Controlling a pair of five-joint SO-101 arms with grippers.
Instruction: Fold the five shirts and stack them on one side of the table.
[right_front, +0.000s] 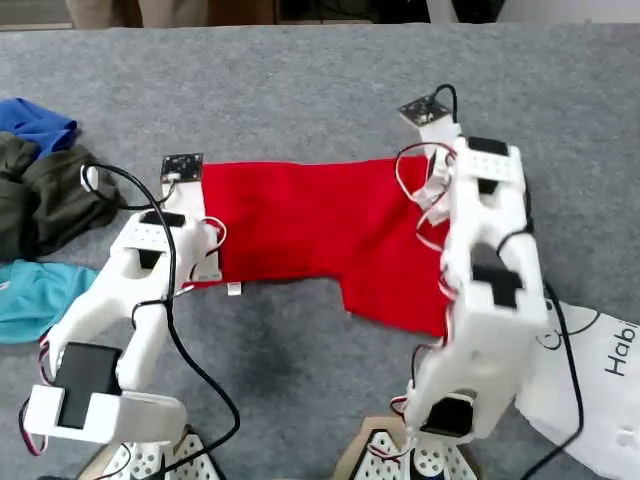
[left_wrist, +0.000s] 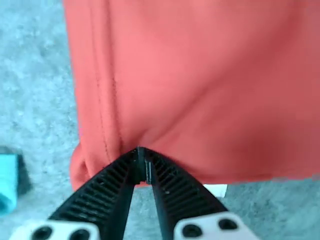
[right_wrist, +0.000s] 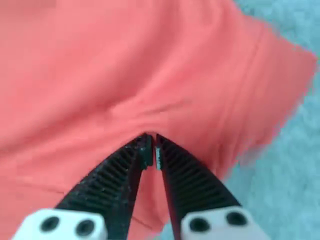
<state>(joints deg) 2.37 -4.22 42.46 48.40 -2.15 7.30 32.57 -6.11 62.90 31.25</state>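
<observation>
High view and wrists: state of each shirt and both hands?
red shirt: folded in half lengthwise on the table, pinched at both ends.
left hand: shut on the red shirt's edge.
right hand: shut on the red shirt's fabric.
blue shirt: crumpled, not folded.
dark clothing: crumpled heap, not folded.
teal shirt: lying loose, not folded.

Two robot arms are built of white plastic segments with black motor blocks set into the joints. The left arm (right_front: 130, 290) trails a thick black cable (right_front: 172, 300) and thin red and white wires. The right arm (right_front: 485, 290) carries similar wiring. A small dark circuit board (right_front: 182, 166) tops each wrist. The left claw (left_wrist: 141, 155) and right claw (right_wrist: 151, 145) have black ridged fingers (left_wrist: 112, 187) on white bases with dark screw holes.
</observation>
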